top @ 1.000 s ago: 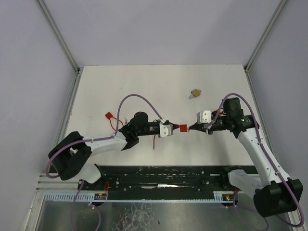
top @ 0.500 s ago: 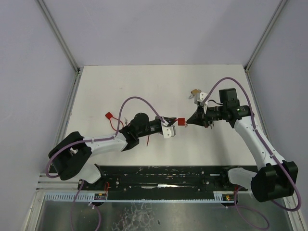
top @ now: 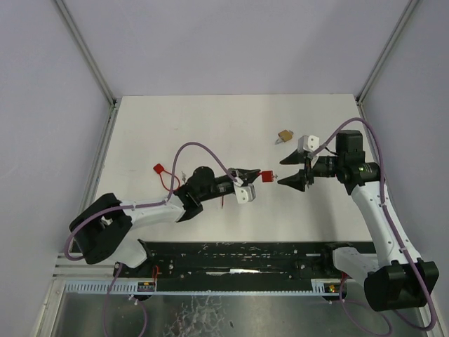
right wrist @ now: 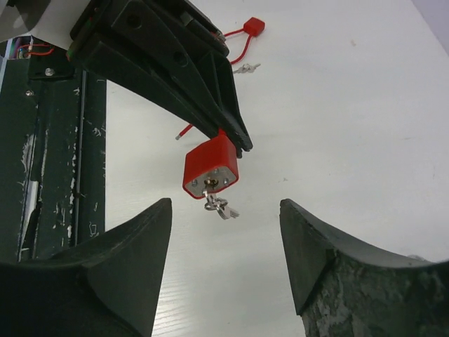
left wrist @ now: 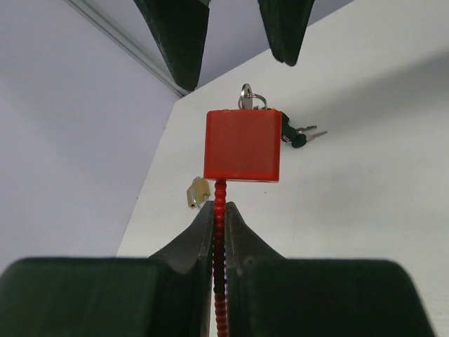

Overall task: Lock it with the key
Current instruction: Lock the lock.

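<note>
My left gripper [left wrist: 219,210] is shut on the red ribbed cable [left wrist: 220,260] of a red padlock [left wrist: 243,144], holding it above the table. A silver key [right wrist: 219,206] on a ring sticks out of the padlock's [right wrist: 210,165] keyhole end, towards my right gripper [right wrist: 224,207]. That gripper is open, with nothing between its fingers, and stands a short way back from the key. In the top view the padlock [top: 266,177] hangs between the left gripper [top: 254,175] and the right gripper [top: 286,171].
A small brass padlock [top: 284,135] lies on the white table behind the grippers. A second red lock [top: 159,168] with a thin red cable lies to the left, with loose keys [right wrist: 245,68] near it. A black rail [top: 238,261] runs along the near edge.
The right gripper has let go of the key, opened, and drawn back to the right. The left gripper still holds the padlock and has shifted only slightly.
</note>
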